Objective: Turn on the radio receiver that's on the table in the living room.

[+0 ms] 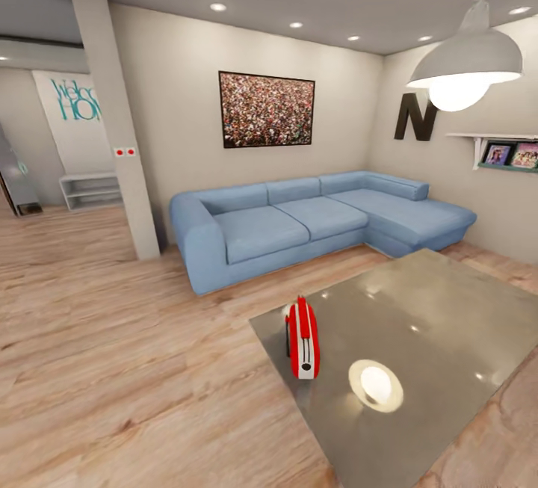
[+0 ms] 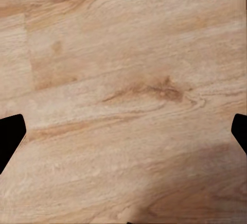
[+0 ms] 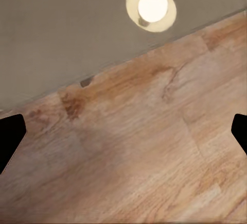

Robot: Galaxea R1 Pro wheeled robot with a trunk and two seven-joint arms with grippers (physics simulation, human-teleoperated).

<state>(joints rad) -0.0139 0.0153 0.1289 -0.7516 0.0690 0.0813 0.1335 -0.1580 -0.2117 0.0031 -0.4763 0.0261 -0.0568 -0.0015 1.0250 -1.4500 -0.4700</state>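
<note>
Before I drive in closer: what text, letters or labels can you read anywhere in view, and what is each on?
"N": big black letter on the right wall.
"Welc… HOM…": teal lettering on the far white wall, cut off by the pillar.
Radio receiver: no readable marking.
Shelf photos: too small to read.

Home living room (image 1: 112, 338), blue corner sofa (image 1: 299, 219), crowd picture (image 1: 266, 110), pendant lamp (image 1: 465, 62), low table (image 1: 448, 309)

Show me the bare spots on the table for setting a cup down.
The table is bare between the radio and the sofa-side far edge, and across its whole right half. Only the radio, near the left edge, takes room; the bright disc beside it is the lamp's reflection.
</note>
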